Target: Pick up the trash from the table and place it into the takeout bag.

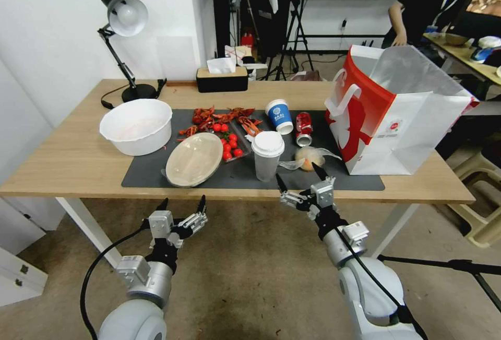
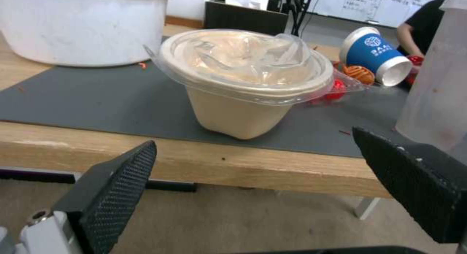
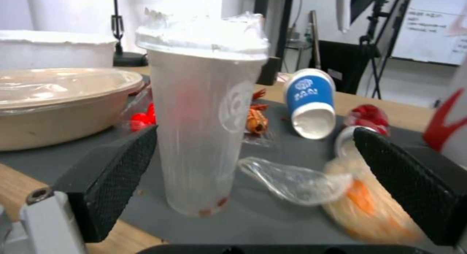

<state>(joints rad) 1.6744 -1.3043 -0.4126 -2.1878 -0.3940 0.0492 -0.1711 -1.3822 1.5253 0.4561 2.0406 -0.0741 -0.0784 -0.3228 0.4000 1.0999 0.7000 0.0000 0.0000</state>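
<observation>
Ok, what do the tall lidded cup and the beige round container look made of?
Tall cup: looks like frosted translucent plastic, since red shows through its wall. Beige container: matte, seemingly moulded paper pulp, under a glossy, crinkled clear plastic lid.

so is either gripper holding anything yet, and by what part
Nothing is held. The left gripper and right gripper are both open, short of the table's near edge.

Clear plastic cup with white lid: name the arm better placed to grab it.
Right. The open right gripper hangs at the table edge directly before the clear plastic cup with white lid; the open left gripper faces the beige round plate.
</observation>
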